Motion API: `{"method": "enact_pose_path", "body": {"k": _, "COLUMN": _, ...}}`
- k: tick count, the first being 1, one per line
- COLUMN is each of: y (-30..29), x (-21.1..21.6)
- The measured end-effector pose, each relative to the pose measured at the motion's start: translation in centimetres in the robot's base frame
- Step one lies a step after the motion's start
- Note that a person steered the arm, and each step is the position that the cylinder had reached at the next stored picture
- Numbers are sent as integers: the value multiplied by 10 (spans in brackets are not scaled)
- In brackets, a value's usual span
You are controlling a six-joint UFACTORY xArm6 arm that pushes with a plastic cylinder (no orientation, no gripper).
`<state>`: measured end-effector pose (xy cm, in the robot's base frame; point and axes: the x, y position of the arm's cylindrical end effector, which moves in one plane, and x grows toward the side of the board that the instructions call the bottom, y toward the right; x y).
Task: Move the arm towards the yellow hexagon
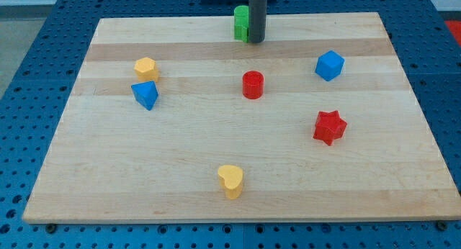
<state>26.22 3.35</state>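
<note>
The yellow hexagon [145, 68] lies on the wooden board at the view's left, just above a blue block [145, 95]. My tip [256, 40] stands near the board's top edge, right against a green block [241, 23] that sits on its left side and is partly hidden by the rod. The tip is far to the right of the yellow hexagon and a little above it in the view.
A red cylinder [253, 85] lies below the tip. A blue block [329, 65] is at the right, a red star [329, 127] below it. A yellow heart [231, 181] is near the bottom. The wooden board [108, 170] sits on a blue perforated table.
</note>
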Motion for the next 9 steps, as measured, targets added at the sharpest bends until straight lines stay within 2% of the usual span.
{"method": "enact_pose_path", "body": {"k": 1, "y": 0, "x": 2}}
{"method": "enact_pose_path", "body": {"k": 3, "y": -10, "x": 46}}
{"method": "enact_pose_path", "body": {"k": 4, "y": -42, "x": 49}}
{"method": "enact_pose_path", "body": {"k": 6, "y": -177, "x": 26}}
{"method": "enact_pose_path", "body": {"k": 8, "y": -298, "x": 35}}
{"method": "enact_pose_path", "body": {"k": 9, "y": -298, "x": 73}}
